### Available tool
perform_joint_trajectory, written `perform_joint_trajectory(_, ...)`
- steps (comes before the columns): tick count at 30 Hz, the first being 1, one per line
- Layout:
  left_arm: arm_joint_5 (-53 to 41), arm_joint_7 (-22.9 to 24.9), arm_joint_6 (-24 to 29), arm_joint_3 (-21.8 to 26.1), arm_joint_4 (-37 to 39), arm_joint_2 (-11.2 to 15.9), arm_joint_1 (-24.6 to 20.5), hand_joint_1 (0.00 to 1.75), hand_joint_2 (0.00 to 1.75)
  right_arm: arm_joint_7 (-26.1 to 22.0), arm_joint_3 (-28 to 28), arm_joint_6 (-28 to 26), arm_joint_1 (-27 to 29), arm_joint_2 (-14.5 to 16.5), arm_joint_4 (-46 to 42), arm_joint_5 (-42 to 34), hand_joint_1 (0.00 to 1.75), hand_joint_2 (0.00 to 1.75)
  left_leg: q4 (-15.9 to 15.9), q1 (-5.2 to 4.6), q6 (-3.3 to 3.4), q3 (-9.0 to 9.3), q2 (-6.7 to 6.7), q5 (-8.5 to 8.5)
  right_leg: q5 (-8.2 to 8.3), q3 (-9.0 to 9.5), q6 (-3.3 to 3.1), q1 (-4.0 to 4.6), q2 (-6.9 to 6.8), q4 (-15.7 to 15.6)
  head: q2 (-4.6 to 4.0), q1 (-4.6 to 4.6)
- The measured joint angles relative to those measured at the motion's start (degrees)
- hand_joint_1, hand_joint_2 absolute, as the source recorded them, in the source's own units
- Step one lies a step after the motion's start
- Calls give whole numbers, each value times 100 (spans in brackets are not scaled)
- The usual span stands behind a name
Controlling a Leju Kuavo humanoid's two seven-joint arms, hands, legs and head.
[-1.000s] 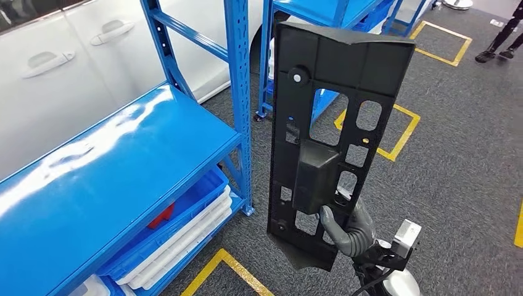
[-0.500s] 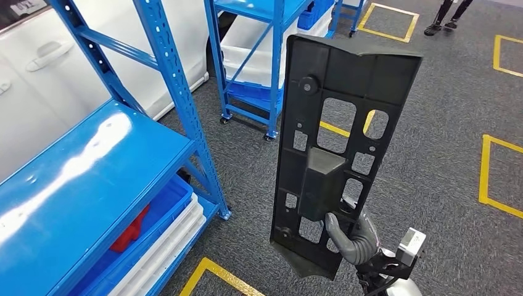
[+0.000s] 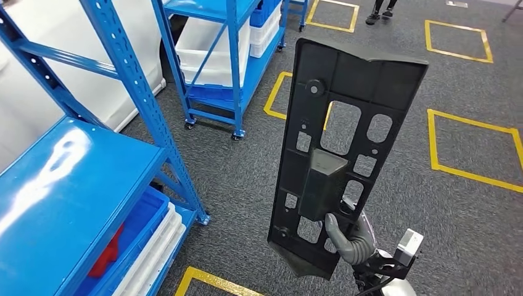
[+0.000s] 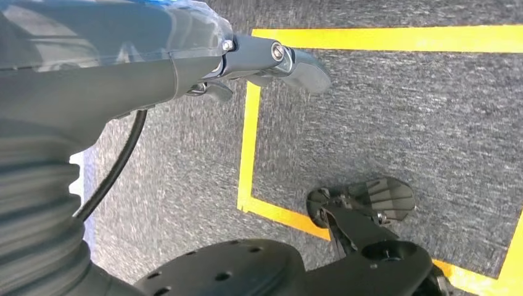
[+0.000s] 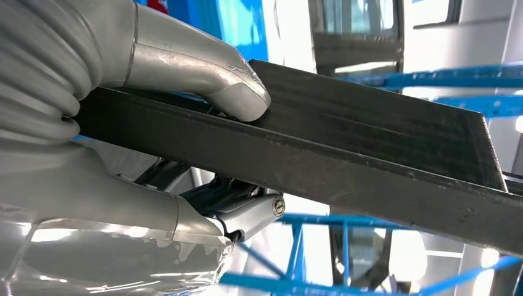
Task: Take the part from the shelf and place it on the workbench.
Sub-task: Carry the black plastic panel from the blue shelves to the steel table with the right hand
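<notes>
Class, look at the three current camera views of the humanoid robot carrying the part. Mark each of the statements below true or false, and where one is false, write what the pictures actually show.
1. The right hand grips the black part near its lower end. True.
2. The black part lies flat on the blue shelf. False: it is held upright in the air, apart from the shelf.
3. The left hand holds a red bin. False: it holds nothing and hangs above the grey floor.
4. Yellow tape squares mark the floor. True.
5. The part is a solid plate without openings. False: it has several cut-outs.
</notes>
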Motion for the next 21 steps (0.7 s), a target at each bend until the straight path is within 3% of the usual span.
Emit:
perform_joint_trajectory(1, 15, 2, -1, 1, 0, -1, -2, 0, 175, -2, -2, 7, -38, 1, 27, 4, 175, 175, 14, 3, -18, 7, 66, -18, 156, 125, 16, -17, -44, -226, 0, 0)
perform_joint_trajectory(3, 48, -6, -5, 6, 0, -3, -7, 0, 175, 2, -11, 14, -152, 1, 70, 10, 175, 175, 64, -8, -77, 19, 186, -77, 463, 521, 12, -10, -270, -961, 0, 0)
perform_joint_trajectory(5, 91, -62, -7, 24, 0, -9, -14, 0, 175, 25, -23, 13, -279, 1, 89, 37, 175, 175, 109, -41, -145, 31, 290, -135, 548, 715, -66, 29, -417, -1367, 0, -1)
perform_joint_trajectory(7, 129, -144, -4, 44, 0, -25, -34, 0, 175, 73, -30, 7, -367, 1, 93, 85, 175, 175, 110, -55, -205, 64, 395, -166, 523, 696, -162, 55, -327, -1386, 0, -2)
perform_joint_trajectory(8, 140, -177, -3, 49, 0, -34, -54, 0, 175, 97, -32, 4, -392, 1, 90, 104, 175, 175, 122, -41, -240, 77, 384, -192, 525, 696, -198, 52, -271, -1392, 0, -2)
perform_joint_trajectory(10, 137, -225, -6, 51, 0, -54, -91, 0, 175, 143, -32, -13, -457, 1, 76, 130, 175, 175, 372, -11, -295, -12, 169, -379, 539, 702, -273, 36, -160, -1414, 0, -2)
perform_joint_trajectory(12, 134, -283, -9, 51, 1, -78, -110, 0, 175, 210, -32, -31, -535, -1, 62, 162, 175, 175, 1065, 1, -309, -334, -101, -740, 547, 702, -327, 42, -44, -1419, 0, -2)
perform_joint_trajectory(14, 182, -399, 7, 56, 1, -102, -137, 0, 175, 312, -32, -31, -575, -2, 47, 188, 175, 175, 1720, 1, -300, -675, -175, -942, 549, 700, -351, 67, 94, -1416, 0, -2)
perform_joint_trajectory(15, 238, -494, 19, 64, 1, -111, -164, 0, 175, 363, -32, -26, -586, -2, 40, 192, 175, 175, 1790, 1, -288, -736, -186, -882, 550, 703, -353, 77, 168, -1413, 0, -2)
perform_joint_trajectory(16, 314, -635, 29, 80, 1, -119, -206, 0, 175, 408, -31, -20, -604, -2, 36, 192, 175, 175, 1628, 0, -267, -695, -204, -707, 551, 707, -352, 84, 245, -1408, 0, -2)
perform_joint_trajectory(17, 403, -845, 37, 106, 0, -125, -258, 0, 175, 440, -31, -12, -633, -2, 35, 193, 175, 175, 1284, -2, -237, -570, -271, -463, 554, 711, -347, 88, 320, -1403, 0, -2)
perform_joint_trajectory(19, 595, -1462, 39, 171, 0, -131, -394, 0, 175, 472, -30, 4, -709, -2, 44, 193, 175, 175, 554, 3, -172, -300, -549, -110, 569, 693, -314, 92, 456, -1385, 0, -1)
perform_joint_trajectory(21, 810, -2282, -12, 214, -16, -144, -589, 0, 175, 480, -30, 15, -776, -2, 76, 194, 175, 175, 261, -7, -138, -207, -705, -42, 609, 635, -240, 70, 565, -1385, 0, -1)
